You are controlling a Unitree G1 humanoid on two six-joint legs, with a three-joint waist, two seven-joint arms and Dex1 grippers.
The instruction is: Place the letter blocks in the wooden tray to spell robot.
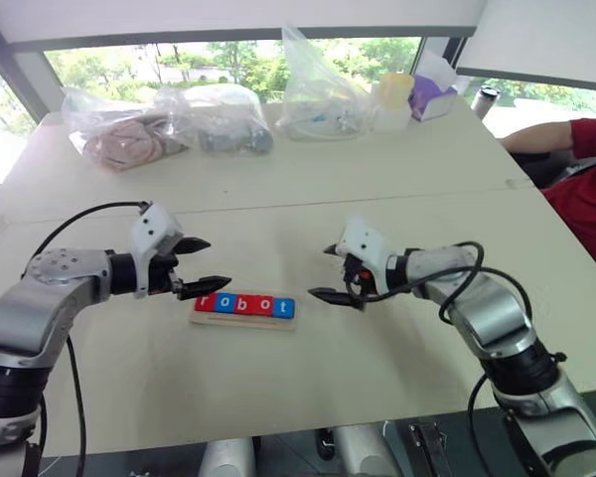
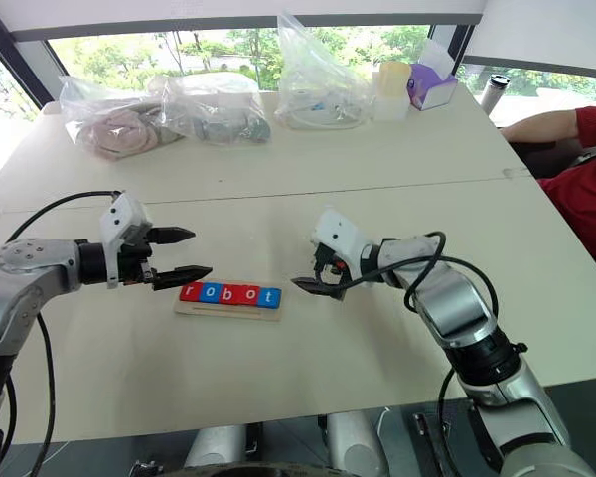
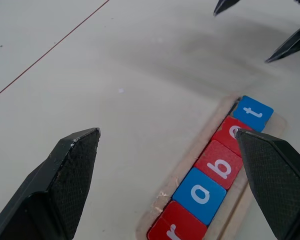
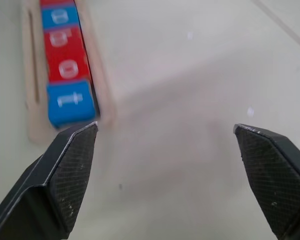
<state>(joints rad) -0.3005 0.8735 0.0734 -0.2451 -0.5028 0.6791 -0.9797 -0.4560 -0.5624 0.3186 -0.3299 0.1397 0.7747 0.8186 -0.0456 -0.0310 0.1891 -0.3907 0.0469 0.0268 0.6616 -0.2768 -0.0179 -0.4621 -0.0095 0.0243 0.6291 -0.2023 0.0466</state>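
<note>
Letter blocks (image 1: pixel 244 304) filling wooden tray (image 1: pixel 240 321), left gripper (image 1: pixel 201 266) spread, right gripper (image 1: pixel 328 272) spread

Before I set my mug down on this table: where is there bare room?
Bare table lies between the wooden tray and the bags at the far edge, and along the near edge. It is crowded around the tray, with the left gripper and right gripper open at either end.
</note>
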